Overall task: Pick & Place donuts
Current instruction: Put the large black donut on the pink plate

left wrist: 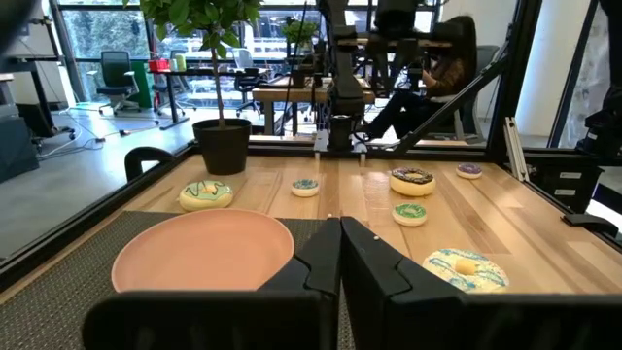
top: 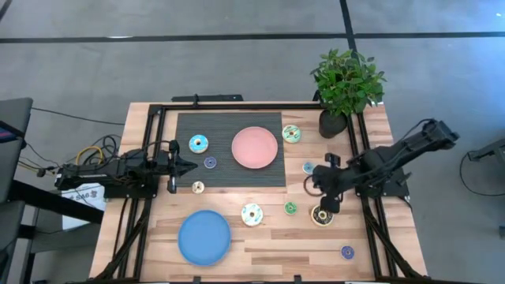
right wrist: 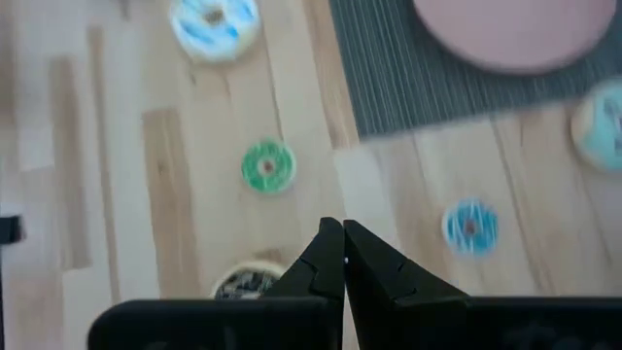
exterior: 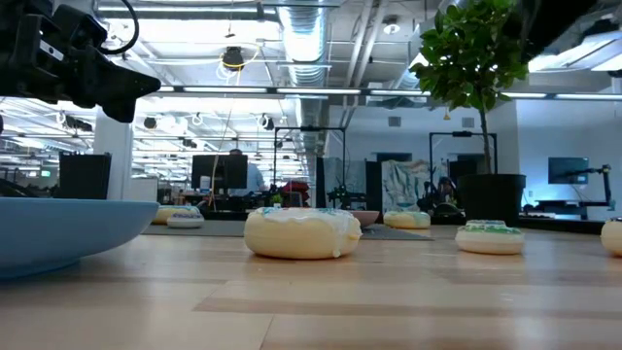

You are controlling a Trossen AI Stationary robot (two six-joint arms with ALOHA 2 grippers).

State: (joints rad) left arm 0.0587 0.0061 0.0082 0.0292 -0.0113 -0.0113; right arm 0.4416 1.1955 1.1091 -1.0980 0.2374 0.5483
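Observation:
Several small iced donuts lie flat on the table: light blue (top: pixel 199 143) and purple (top: pixel 210 162) on the dark mat, cream (top: pixel 198 187) at its edge, white-teal (top: pixel 252 214), green (top: pixel 291 207), brown (top: pixel 321 214), small blue (top: pixel 308 167), cream-green (top: pixel 291 134), and another purple (top: pixel 347 252). My right gripper (right wrist: pixel 342 255) is shut and hovers just beside the brown donut (right wrist: pixel 248 280), near the green one (right wrist: pixel 267 166). My left gripper (top: pixel 189 166) is shut and held level above the mat's left edge, pointing at the pink plate (left wrist: pixel 204 251).
The pink plate (top: pixel 254 147) sits on the mat and the blue plate (top: pixel 203 237) lies near the table's near edge. A potted plant (top: pixel 345 87) stands at the far right corner. A black frame runs along the left, far and right sides.

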